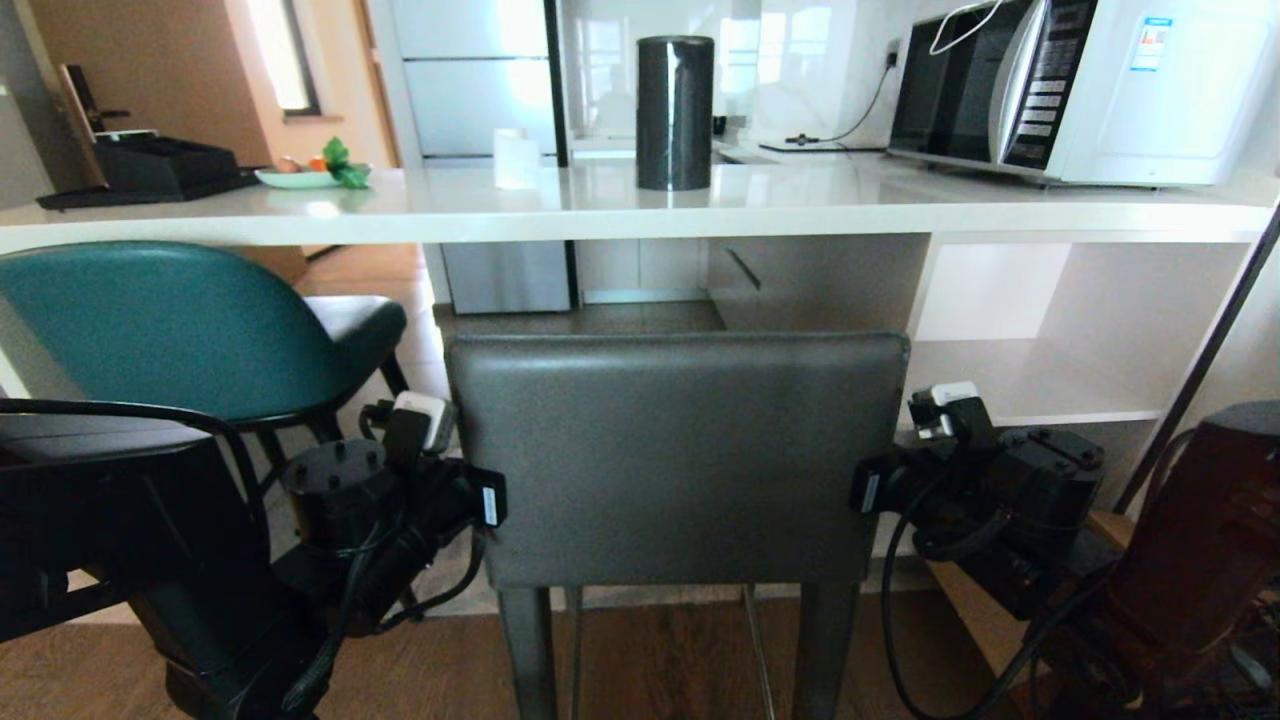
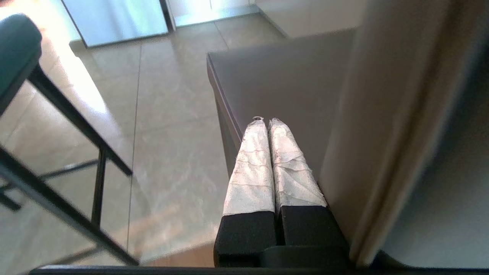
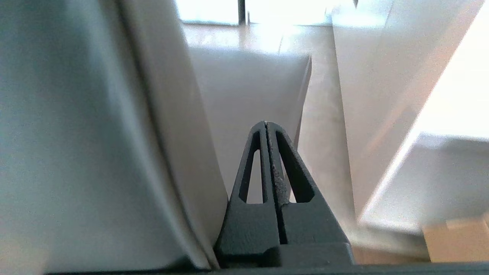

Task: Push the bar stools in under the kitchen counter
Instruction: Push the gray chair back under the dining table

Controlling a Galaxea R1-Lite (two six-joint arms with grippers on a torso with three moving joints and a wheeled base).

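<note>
We have both arms bracketing the grey stool (image 1: 678,455), one at each side edge of its backrest. Our left hand (image 2: 266,121) lies along the backrest's left side with its taped fingers (image 2: 250,168) pressed together on nothing; our right hand (image 3: 266,124) lies along the right side, likewise closed and empty. Neither one grips the stool: they flank it, just beside or touching the padded edge.

Ahead of both hands the grey seat runs forward toward the desk (image 1: 640,205), whose white slab sits above and beyond the backrest. From the head view we cannot tell how far the seat already reaches under the slab. The teal stool (image 1: 190,330) stands out beyond our left hand, its seat near the desk edge and its black legs (image 2: 76,118) on the tiles, well apart from our fingers.

We judge that the grey stool's push is the step in hand. The next move calls for driving straight forward with both arms held even, so the backrest does not twist. After that, the teal stool probably needs its own push.
</note>
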